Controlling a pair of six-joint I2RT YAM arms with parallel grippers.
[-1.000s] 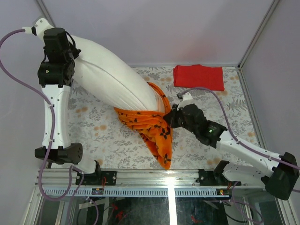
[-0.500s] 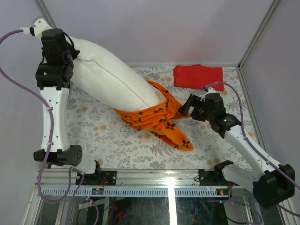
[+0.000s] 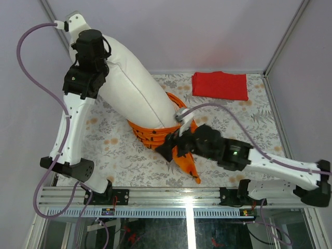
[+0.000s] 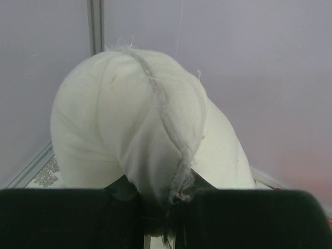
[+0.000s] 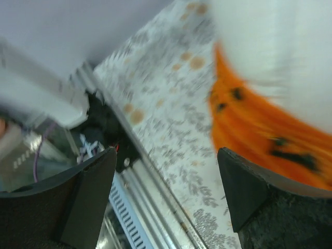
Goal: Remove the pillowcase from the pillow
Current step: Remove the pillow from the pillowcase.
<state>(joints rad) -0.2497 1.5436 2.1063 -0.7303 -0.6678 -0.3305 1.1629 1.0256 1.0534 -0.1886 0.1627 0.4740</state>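
Observation:
The white pillow (image 3: 136, 91) hangs tilted, its top end high at the left and its low end on the table. My left gripper (image 3: 92, 61) is shut on that top end; in the left wrist view the pillow (image 4: 129, 124) fills the middle of the frame and its frayed seam is pinched in my left gripper (image 4: 168, 202). The orange pillowcase (image 3: 155, 136) is bunched round the pillow's low end, with a loose tail towards the front edge. My right gripper (image 3: 165, 150) stands open and empty just in front of that bunch. The blurred right wrist view shows my right gripper (image 5: 166, 181) with the pillowcase (image 5: 259, 129) to its right.
A folded red cloth (image 3: 219, 85) lies at the back right on the floral table covering (image 3: 109, 150). The metal front rail (image 5: 150, 207) and the left arm's base (image 3: 72, 168) are close to the right gripper. Grey walls stand behind and at both sides.
The right gripper let go of the pillowcase, opened, and swung left to the front of the bunch. The left arm carried the pillow's top end rightwards, so it stands steeper.

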